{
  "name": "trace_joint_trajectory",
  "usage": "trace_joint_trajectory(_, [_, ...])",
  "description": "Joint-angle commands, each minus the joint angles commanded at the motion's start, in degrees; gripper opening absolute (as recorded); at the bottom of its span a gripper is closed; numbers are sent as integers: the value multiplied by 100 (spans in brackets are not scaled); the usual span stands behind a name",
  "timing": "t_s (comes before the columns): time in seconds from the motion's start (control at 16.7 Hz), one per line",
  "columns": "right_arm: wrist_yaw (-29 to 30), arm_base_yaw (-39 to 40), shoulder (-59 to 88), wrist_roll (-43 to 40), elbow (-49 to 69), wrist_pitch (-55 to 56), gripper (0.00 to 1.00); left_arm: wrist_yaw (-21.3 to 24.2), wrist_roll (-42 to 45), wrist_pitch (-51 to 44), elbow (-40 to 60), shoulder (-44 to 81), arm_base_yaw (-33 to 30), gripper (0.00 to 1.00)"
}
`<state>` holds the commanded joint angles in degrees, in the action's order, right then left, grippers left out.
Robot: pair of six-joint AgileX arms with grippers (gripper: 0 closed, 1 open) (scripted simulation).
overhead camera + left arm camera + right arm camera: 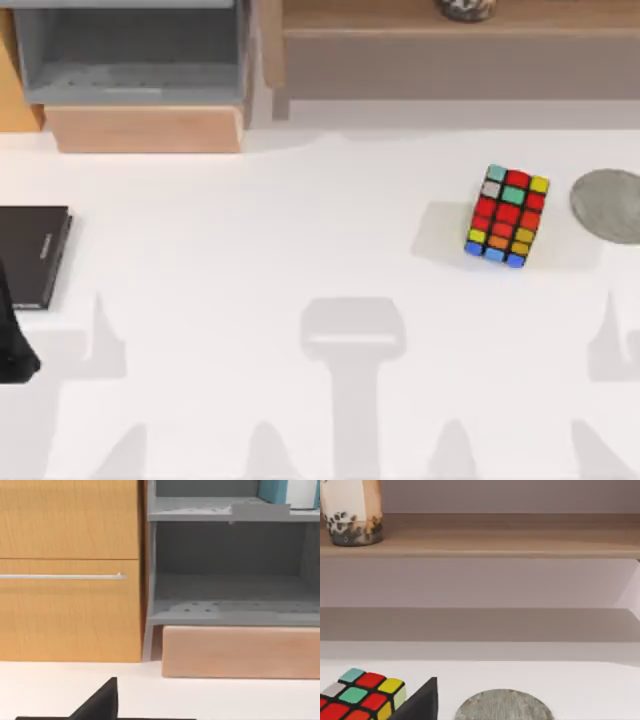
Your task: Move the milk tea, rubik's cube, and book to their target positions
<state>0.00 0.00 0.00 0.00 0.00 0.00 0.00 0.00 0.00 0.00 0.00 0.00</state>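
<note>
The rubik's cube (507, 216) is being seen on the bench (300, 250) at the right, just beside the grey disc (610, 205); the right arm is being judged nearer. End effector states cannot be told.

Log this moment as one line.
rubik's cube: on table, right, beside grey disc | milk tea: on wooden shelf | book: grey shelf unit

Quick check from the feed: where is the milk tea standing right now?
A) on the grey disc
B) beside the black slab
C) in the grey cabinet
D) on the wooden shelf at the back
D: the milk tea stands on the wooden shelf, while the grey disc on the table is bare.
</note>
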Motion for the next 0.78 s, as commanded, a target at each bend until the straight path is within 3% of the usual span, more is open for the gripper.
trace_joint_trajectory(0.36, [185,171,598,1,427,289,100,0,0,0,0,0,0,100])
trace_joint_trajectory(0.78, [1059,982,3808,6,2396,1655,100,0,0,0,0,0,0,100])
